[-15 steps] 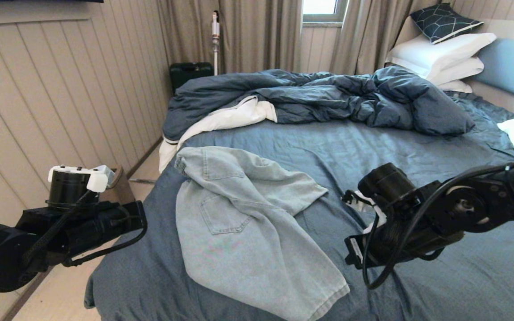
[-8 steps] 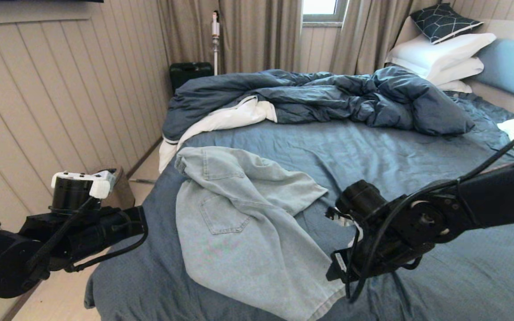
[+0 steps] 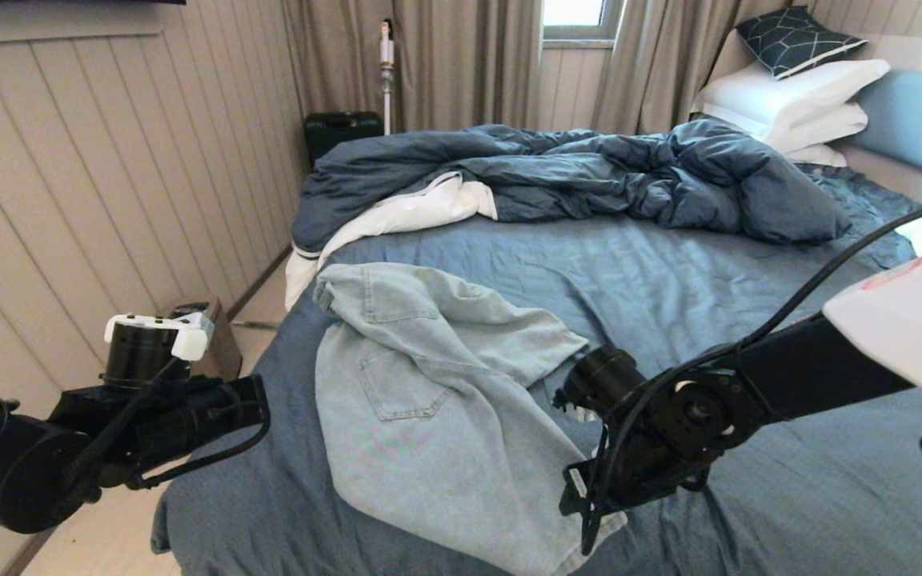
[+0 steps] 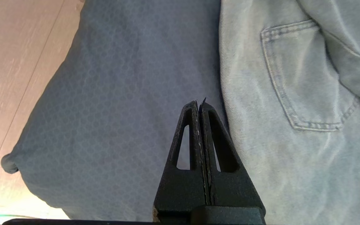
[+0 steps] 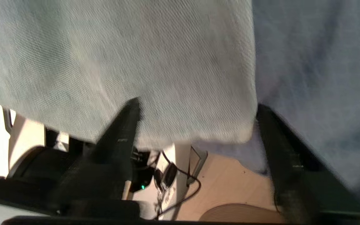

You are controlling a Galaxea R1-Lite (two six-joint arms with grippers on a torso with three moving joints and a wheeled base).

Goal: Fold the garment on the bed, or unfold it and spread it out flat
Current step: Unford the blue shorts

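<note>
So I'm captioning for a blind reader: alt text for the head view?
Pale denim shorts lie crumpled on a blue bed, the right claw at their near hem corner. The left claw waits beside the bed; a rumpled duvet lies behind.

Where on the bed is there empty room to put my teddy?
Bare sheet lies between the shorts and the duvet, and more to the right of the right arm toward the headboard. The near left corner beside the shorts is free too. The far side is crowded with duvet and pillows.
</note>
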